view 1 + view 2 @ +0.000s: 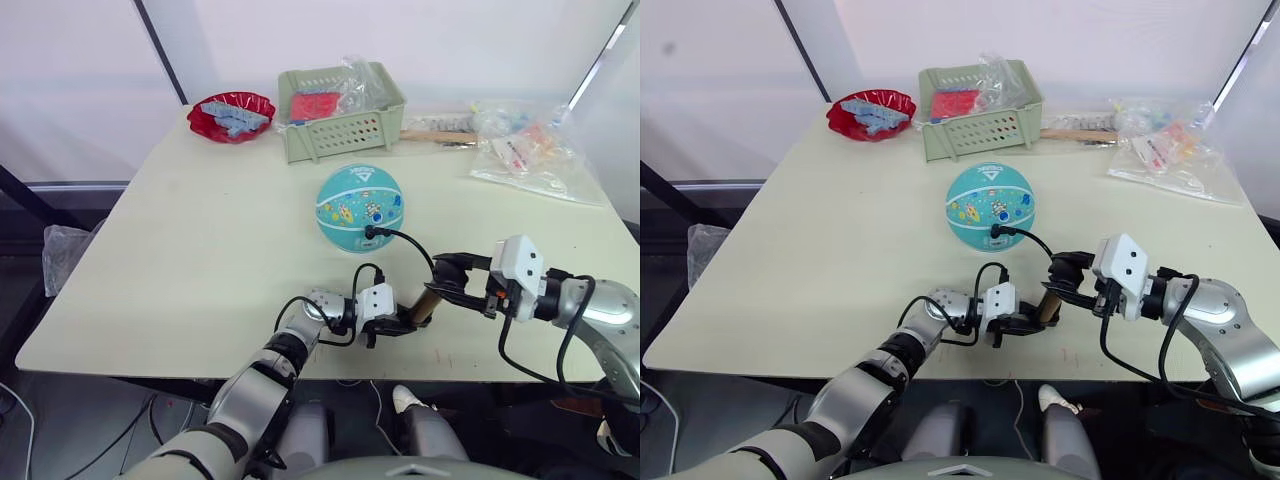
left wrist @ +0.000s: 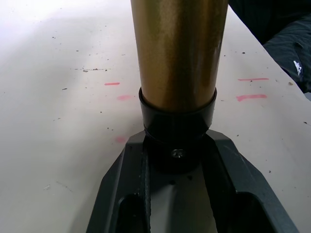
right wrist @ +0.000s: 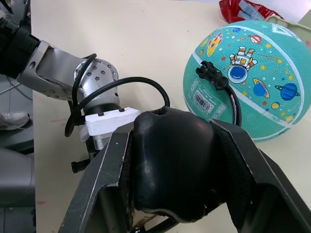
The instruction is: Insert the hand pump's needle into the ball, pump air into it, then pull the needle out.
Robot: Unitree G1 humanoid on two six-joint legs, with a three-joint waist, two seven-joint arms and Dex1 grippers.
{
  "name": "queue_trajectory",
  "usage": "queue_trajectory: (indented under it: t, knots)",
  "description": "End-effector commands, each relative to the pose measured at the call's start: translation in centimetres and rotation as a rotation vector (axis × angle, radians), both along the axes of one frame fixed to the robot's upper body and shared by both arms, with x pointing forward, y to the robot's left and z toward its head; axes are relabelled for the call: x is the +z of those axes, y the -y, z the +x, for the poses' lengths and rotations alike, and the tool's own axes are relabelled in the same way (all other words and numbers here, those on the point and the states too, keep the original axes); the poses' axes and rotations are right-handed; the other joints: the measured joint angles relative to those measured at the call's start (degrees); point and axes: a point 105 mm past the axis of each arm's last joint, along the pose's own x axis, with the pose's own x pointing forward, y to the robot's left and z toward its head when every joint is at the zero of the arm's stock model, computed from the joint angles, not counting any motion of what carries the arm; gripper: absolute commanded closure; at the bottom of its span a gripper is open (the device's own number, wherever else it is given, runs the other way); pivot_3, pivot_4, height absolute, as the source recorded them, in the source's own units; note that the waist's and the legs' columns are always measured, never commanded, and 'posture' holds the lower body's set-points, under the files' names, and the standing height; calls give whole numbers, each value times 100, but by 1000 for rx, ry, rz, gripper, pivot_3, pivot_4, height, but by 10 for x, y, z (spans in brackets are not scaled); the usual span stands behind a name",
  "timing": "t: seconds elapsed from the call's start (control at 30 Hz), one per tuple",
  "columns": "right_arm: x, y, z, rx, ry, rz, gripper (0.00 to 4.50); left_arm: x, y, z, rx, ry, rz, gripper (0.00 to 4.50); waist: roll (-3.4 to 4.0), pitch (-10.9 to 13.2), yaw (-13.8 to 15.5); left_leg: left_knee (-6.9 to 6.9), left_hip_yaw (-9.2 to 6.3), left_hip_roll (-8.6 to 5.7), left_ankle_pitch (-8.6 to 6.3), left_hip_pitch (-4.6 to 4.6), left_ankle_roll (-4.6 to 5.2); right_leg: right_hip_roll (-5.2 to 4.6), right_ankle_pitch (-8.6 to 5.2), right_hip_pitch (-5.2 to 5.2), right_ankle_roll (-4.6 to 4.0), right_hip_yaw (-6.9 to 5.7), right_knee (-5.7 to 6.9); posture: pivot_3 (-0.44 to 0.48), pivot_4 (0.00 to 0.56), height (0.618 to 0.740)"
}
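The teal ball (image 1: 360, 208) with cartoon prints rests round in the middle of the table. A black fitting (image 3: 214, 77) sits against the ball's near side; the needle itself is hidden in the ball. From the fitting a thin black hose (image 1: 405, 240) curves back to the hand pump (image 1: 428, 303), which is held tilted above the table's front edge. My left gripper (image 1: 398, 322) is shut on the pump's black lower cap (image 2: 177, 121), below the gold barrel. My right gripper (image 1: 452, 275) is shut on the pump's black handle (image 3: 172, 160).
At the table's far side a green basket (image 1: 340, 112) holds red packets, with a red bowl (image 1: 231, 115) of blue pieces to its left. Clear plastic bags (image 1: 530, 150) and a wooden stick (image 1: 438, 136) lie at the back right. The front table edge (image 1: 300, 375) is just below the grippers.
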Motion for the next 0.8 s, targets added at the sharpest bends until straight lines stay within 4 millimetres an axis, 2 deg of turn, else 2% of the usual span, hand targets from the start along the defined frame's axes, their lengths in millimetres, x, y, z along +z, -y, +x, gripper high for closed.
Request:
queue_trajectory:
  t: [0.03,0.2,0.37,0.63,0.8]
  knots:
    - [37,11,8,-19,38,26,2560,-37,-21,-19,9,-131,129,3469,13,16,1,2,2,0,0,-4,0,-1,1,-2,0,2,0,0,150,736]
    - [86,14,7,10,87,59,2560,-37,-19,-19,9,-130,128,3469,32,48,8,2,-2,-2,0,-14,0,-3,1,-5,-2,0,0,0,150,736]
    - [125,22,0,25,117,80,2560,-36,-18,-19,5,-130,126,3469,47,74,10,2,-3,-3,0,-17,0,-5,1,-6,-2,-1,0,0,150,736]
    - [172,30,-9,25,180,114,2560,-37,-17,-20,4,-132,126,3469,53,84,9,2,-1,-3,0,-18,0,-12,2,-8,-1,0,0,0,150,736]
    - [180,31,-11,18,188,109,2560,-37,-17,-20,4,-132,126,3469,61,92,12,2,-1,-1,0,-23,0,-21,1,-11,0,0,0,0,150,736]
